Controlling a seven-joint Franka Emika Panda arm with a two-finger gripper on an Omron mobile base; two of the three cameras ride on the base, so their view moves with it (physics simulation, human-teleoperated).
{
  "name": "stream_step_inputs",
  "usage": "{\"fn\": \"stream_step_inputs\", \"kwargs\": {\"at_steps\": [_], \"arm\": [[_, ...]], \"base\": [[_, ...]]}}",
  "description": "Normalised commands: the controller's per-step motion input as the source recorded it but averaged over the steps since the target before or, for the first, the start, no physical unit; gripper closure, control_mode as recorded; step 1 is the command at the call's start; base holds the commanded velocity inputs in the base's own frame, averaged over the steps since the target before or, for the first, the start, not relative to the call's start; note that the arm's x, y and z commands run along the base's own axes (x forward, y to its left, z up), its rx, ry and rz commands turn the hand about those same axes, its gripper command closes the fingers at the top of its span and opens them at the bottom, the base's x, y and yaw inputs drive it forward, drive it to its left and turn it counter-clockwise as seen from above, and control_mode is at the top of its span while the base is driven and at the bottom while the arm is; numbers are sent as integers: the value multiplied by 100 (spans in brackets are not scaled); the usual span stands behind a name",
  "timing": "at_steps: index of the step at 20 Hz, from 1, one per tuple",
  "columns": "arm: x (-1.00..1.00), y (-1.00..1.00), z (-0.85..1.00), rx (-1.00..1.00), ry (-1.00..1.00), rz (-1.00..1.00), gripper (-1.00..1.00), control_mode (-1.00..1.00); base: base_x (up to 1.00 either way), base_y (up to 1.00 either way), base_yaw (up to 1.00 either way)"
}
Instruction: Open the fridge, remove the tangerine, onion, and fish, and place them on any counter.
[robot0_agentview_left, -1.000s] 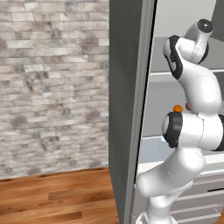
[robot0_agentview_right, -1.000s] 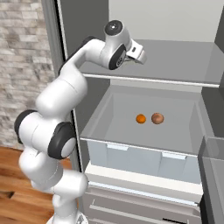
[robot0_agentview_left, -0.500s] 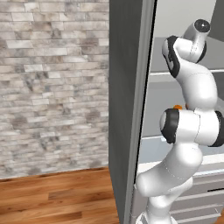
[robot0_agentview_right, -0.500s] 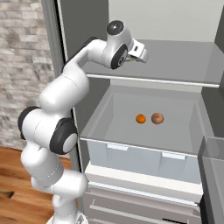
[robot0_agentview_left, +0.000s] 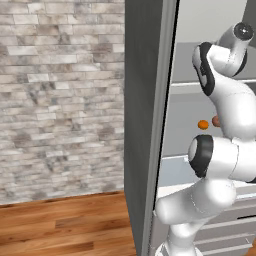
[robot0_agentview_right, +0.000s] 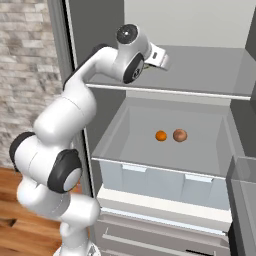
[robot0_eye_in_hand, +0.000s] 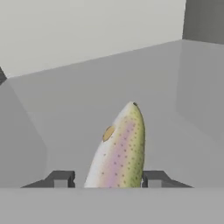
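Fish (robot0_eye_in_hand: 120, 151) lies lengthwise between the two dark fingertips (robot0_eye_in_hand: 60, 178) of the end effector (robot0_eye_in_hand: 107, 179), its pointed end reaching away from the hand along the grey upper shelf (robot0_agentview_right: 210, 75) of the fridge (robot0_agentview_right: 235, 120). The right fingertip sits against the fish's side; a small gap shows on the left, so whether the grip is firm cannot be told. Its skin is pale, speckled, tinged green and pink. Well below the end effector (robot0_agentview_right: 167, 62), on the lower shelf, the tangerine (robot0_agentview_right: 161, 135) sits just beside the onion (robot0_agentview_right: 180, 135), apart from it. Left of the arm, the fridge's side wall (robot0_agentview_left: 147, 125) stands before a brick wall (robot0_agentview_left: 60, 95).
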Motion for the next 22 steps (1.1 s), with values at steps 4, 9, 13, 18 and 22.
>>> {"fn": "stream_step_inputs", "kwargs": {"at_steps": [4,9,13,18,22], "arm": [[-100,-11,56,3,-36,0,100,-100],[-100,11,10,0,-15,0,100,-100],[-100,39,0,0,0,0,100,-100],[-100,53,0,0,3,0,100,-100],[-100,51,0,0,19,0,100,-100]], "base": [[0,0,0],[0,0,0],[0,0,0],[0,0,0],[0,0,0]]}}
